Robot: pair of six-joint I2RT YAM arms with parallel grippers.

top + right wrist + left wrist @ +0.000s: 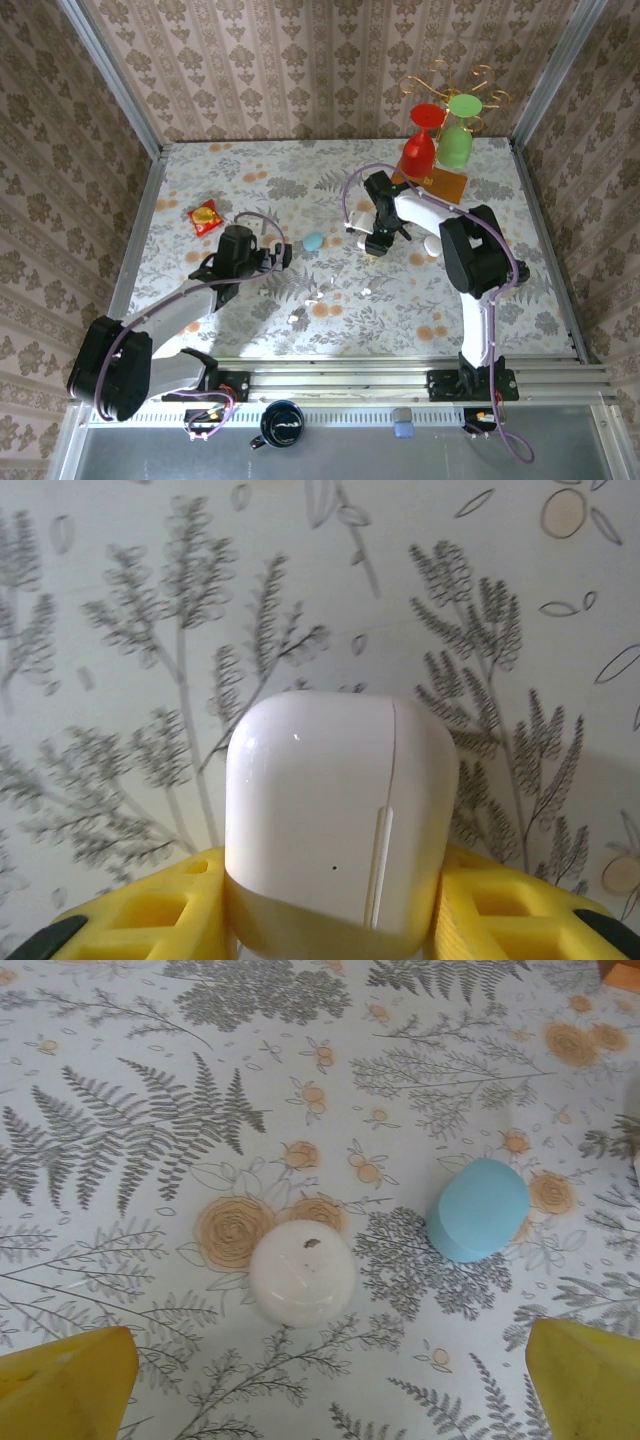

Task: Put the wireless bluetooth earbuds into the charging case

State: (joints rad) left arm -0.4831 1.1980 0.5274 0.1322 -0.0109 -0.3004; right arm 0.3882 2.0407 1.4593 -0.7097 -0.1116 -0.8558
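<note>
Left of the blue case, the left fingers are wide apart and hold nothing. Right of the blue case, the right fingers squeeze the charging case, and its lid is shut. The job has hardly begun: tiny white bits on the bench, likely the earbuds, are not in yet.

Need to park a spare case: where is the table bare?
Bare: far left, between the red packet and the back wall; near right, past the right arm. Crowded: the middle, round the blue case and the right gripper on a white case.
</note>
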